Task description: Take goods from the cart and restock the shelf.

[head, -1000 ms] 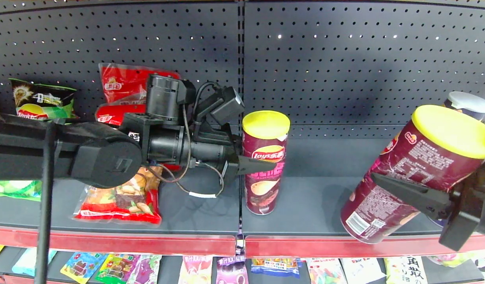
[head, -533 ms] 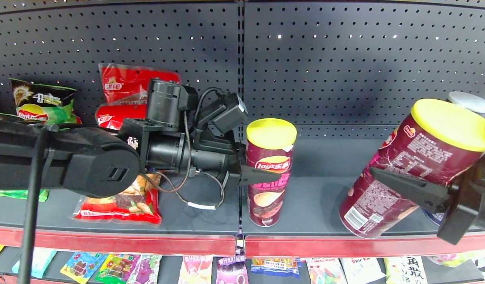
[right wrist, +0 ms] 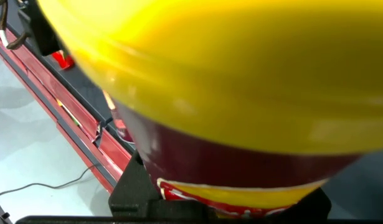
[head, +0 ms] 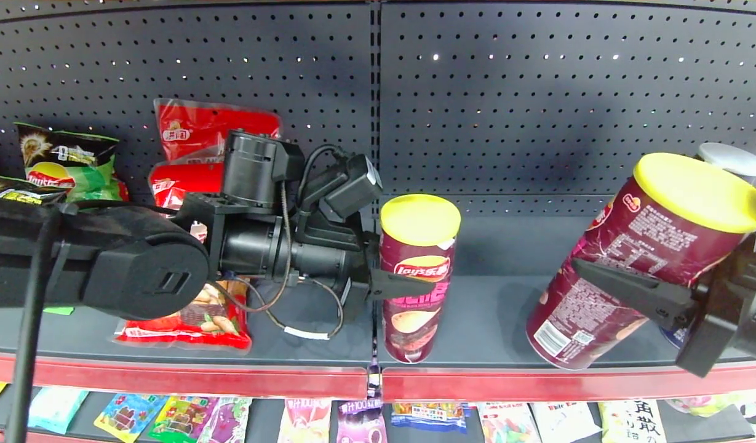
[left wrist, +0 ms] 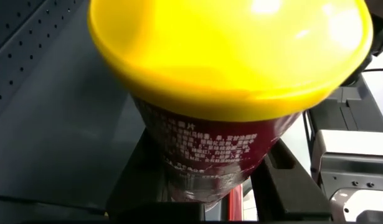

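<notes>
Left arm [head: 125, 258] level, right arm [head: 737, 307] angled inward, both jaws clamped.

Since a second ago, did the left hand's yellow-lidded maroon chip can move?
Yes. The yellow-lidded maroon chip can in the left hand sank, its base now nearer the red shelf edge.

Dark pegboard [head: 507, 92] backs the shelf [head: 488, 307]. A green chip bag [head: 67, 163] and red snack bags [head: 205, 132] stand at its back left; a clear-fronted red bag [head: 193, 323] lies near the front edge. A white-lidded can [head: 731, 159] stands far right.
</notes>
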{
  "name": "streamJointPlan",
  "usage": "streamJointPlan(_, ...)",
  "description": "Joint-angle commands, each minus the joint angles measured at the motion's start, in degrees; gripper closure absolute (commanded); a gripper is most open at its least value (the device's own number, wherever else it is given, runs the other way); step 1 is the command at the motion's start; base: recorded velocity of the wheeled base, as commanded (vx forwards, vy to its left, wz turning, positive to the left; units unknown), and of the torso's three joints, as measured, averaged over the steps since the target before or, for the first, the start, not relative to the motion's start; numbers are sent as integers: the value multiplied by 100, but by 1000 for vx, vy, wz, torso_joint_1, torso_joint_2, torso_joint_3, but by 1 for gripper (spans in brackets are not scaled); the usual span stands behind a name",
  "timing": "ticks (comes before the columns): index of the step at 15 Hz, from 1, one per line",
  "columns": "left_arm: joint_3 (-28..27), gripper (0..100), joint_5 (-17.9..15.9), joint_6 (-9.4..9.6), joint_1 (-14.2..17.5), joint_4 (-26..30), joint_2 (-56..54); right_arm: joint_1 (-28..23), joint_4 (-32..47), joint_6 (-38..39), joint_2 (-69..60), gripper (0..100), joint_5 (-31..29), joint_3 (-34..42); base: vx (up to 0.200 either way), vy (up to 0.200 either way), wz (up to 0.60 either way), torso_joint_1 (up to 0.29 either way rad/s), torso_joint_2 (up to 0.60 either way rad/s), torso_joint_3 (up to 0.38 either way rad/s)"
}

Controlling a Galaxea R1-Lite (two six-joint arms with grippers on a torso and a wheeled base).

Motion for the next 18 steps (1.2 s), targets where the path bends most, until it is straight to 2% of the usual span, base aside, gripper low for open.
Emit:
streamJointPlan(1, 48, 100, -1, -1, -12, -5, -53, 0, -9, -1, 167, 100, -5, -56, 0, 0, 0, 0, 0, 0)
streamJointPlan(5, 145, 100, 26, 8, -47, -14, -62, -193, -35, -10, 835, 100, 21, -583, 0, 0, 0, 0, 0, 0)
streamJointPlan(6, 145, 0, 26, 17, -56, -14, -62, -202, -44, -19, 976, 100, 30, -697, 0, 0, 0, 0, 0, 0)
streamJointPlan(10, 154, 0, 166, 25, -56, -14, -80, -193, -62, -10, 1829, 100, 39, -1348, 0, 0, 0, 0, 0, 0)
streamJointPlan(13, 470, 0, 237, 17, -12, -14, -282, -167, -62, -19, 2479, 100, 267, -1866, 0, 0, 0, 0, 0, 0)
streamJointPlan(18, 1173, 0, 228, 17, 393, -14, -748, -149, -53, -19, 3270, 100, 496, -2534, 0, 0, 0, 0, 0, 0)
